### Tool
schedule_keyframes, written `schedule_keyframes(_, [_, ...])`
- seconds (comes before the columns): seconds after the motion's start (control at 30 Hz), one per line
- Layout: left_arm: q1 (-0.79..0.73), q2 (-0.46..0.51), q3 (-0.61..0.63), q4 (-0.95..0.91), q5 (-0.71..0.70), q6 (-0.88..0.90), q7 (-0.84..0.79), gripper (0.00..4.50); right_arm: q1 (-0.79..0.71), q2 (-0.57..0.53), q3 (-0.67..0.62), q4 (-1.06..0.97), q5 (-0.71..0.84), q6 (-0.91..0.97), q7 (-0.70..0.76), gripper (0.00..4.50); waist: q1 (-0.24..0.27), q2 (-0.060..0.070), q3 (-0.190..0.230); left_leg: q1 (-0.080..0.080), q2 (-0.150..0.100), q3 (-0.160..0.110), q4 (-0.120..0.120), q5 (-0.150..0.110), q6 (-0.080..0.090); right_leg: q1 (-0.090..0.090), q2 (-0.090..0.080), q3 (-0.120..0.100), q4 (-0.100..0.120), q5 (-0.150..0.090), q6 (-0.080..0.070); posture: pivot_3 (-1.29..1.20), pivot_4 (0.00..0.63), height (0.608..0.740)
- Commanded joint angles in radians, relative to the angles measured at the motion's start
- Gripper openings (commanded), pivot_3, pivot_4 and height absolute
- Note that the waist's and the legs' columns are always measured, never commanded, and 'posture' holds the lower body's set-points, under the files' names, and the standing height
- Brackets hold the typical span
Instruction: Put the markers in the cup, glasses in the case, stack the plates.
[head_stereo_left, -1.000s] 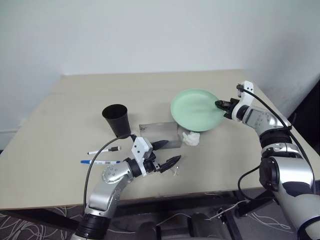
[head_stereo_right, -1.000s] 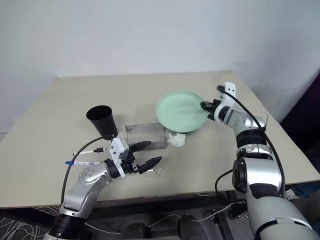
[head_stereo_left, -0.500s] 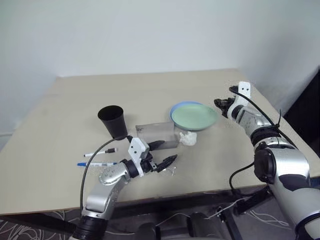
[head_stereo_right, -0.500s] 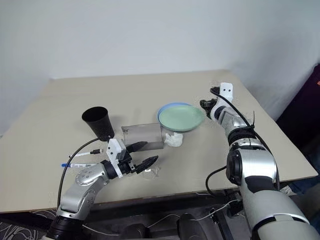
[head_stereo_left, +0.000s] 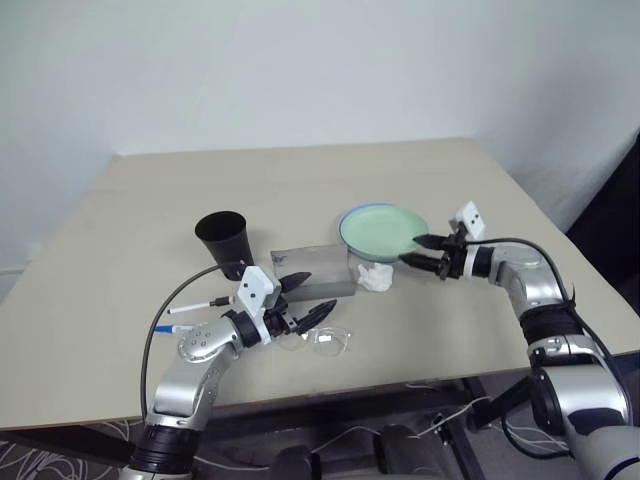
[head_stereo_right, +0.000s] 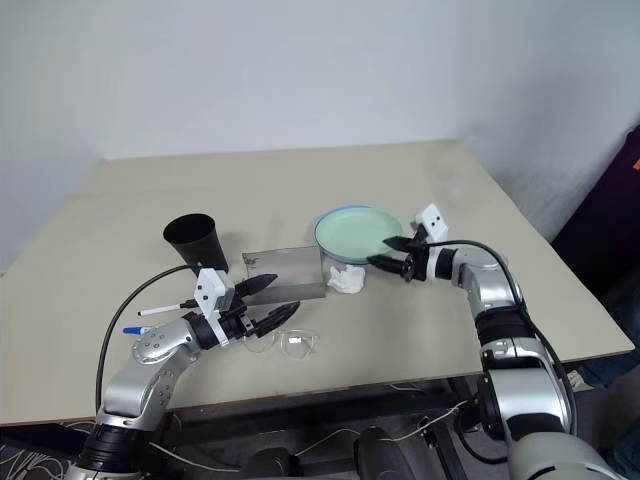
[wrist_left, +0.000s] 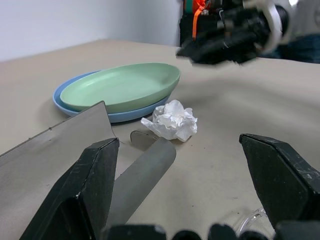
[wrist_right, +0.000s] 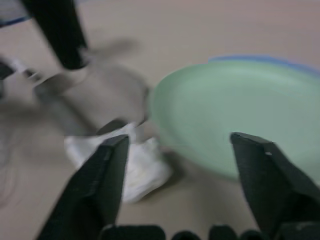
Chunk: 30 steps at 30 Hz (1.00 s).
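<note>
The mint green plate (head_stereo_left: 383, 228) lies stacked on the light blue plate (wrist_left: 75, 102) at the middle right of the table. My right gripper (head_stereo_left: 412, 250) hovers open just in front of the plates, holding nothing. Left of them stands the grey case (head_stereo_left: 318, 268), and the black cup (head_stereo_left: 225, 238) is upright beyond it. The glasses (head_stereo_left: 325, 340) lie on the table in front of the case. My left gripper (head_stereo_left: 318, 295) is open and empty, level, between the case and the glasses. Two markers (head_stereo_left: 195, 305) lie in front of the cup, the blue-capped one (head_stereo_left: 170, 327) nearer me.
A crumpled white tissue (head_stereo_left: 378, 277) sits between the case and the plates, close under my right gripper. The beige table (head_stereo_left: 300, 185) stretches back to a white wall. Its near edge runs just below the glasses.
My right gripper let go of the green plate, which now rests on the blue one, then opened and drew back toward me. My left hand shifted slightly left, uncovering the glasses.
</note>
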Motion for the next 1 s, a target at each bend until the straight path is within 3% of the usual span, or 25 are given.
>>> schedule_keyframes(0.03, [-0.025,0.009,0.026,-0.006,-0.014,-0.018,-0.006,4.11,0.017,0.003,0.035,-0.129,-0.006,0.014,-0.006,4.27,0.001,0.000,0.000,0.000,0.000,0.000,0.000,0.000,0.000,0.000,0.000,0.000,0.000,0.000,0.000,0.00,0.000,0.737])
schedule_keyframes(0.6, [-0.027,0.002,0.019,-0.007,-0.005,-0.020,0.000,4.11,0.002,0.095,0.186,0.042,-0.183,-0.172,-0.179,4.27,0.007,-0.001,0.000,0.000,0.000,0.000,0.000,0.000,0.000,0.000,0.000,0.000,0.000,0.000,0.000,0.00,0.000,0.737])
schedule_keyframes(0.77, [-0.018,0.002,0.017,-0.011,-0.002,-0.022,0.005,4.11,-0.016,0.089,0.158,0.074,-0.169,-0.201,-0.187,2.69,0.007,-0.001,0.000,0.000,0.000,-0.001,0.000,0.000,0.000,0.001,0.000,0.000,0.000,0.000,0.000,0.00,0.000,0.737])
schedule_keyframes(0.97, [-0.019,0.003,0.018,-0.008,-0.001,-0.025,0.007,4.11,-0.017,0.068,0.093,-0.036,-0.081,-0.159,-0.114,0.64,0.007,-0.001,0.000,0.000,0.000,-0.001,0.000,0.000,0.000,0.001,0.000,0.000,0.000,0.000,0.000,0.00,0.000,0.737])
schedule_keyframes(1.0, [-0.018,0.004,0.018,-0.008,-0.002,-0.025,0.007,4.11,-0.025,0.065,0.073,-0.058,-0.056,-0.141,-0.106,0.64,0.007,-0.001,0.000,0.000,0.000,-0.001,0.000,0.000,0.000,0.001,0.000,0.000,0.000,0.000,0.000,0.00,0.000,0.737])
